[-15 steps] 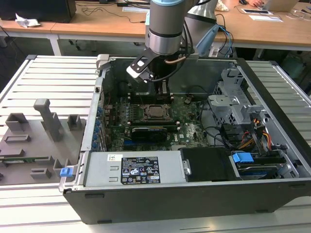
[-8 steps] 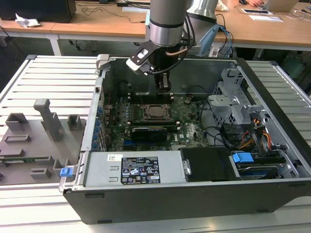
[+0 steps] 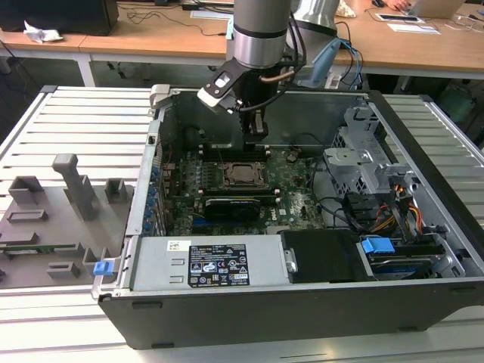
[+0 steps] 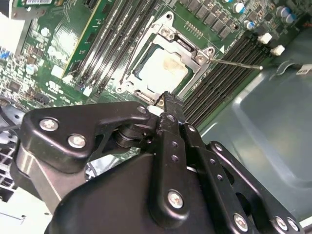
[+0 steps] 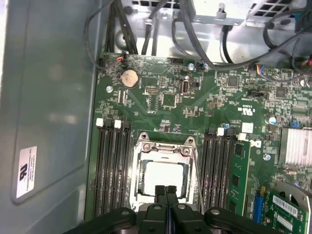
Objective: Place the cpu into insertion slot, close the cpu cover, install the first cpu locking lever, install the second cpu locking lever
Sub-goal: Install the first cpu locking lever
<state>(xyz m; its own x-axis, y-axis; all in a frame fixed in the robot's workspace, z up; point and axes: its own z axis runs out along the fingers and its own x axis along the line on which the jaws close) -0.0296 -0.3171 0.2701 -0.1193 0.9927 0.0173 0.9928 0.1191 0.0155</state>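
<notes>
The cpu (image 5: 163, 178) lies in the insertion slot (image 3: 242, 175) in the middle of the green motherboard (image 5: 161, 97), its pale metal face up (image 4: 163, 68). The silvery cpu cover (image 5: 163, 146) lies flat around it as a frame (image 4: 185, 46). A thin wire locking lever (image 5: 197, 180) runs along one side of the socket and sticks out over the memory slots (image 4: 239, 63). My gripper (image 3: 255, 132) hangs just above the socket's edge, shut with its fingertips (image 5: 165, 191) pressed together and nothing between them (image 4: 168, 100).
Long black memory slots (image 5: 112, 165) flank the socket on both sides. The grey case wall (image 5: 48, 97) stands close by. Cables (image 3: 363, 204) and a drive cage (image 3: 370, 151) fill the case at the exterior view's right. Grey fixtures (image 3: 68, 189) stand outside on the left.
</notes>
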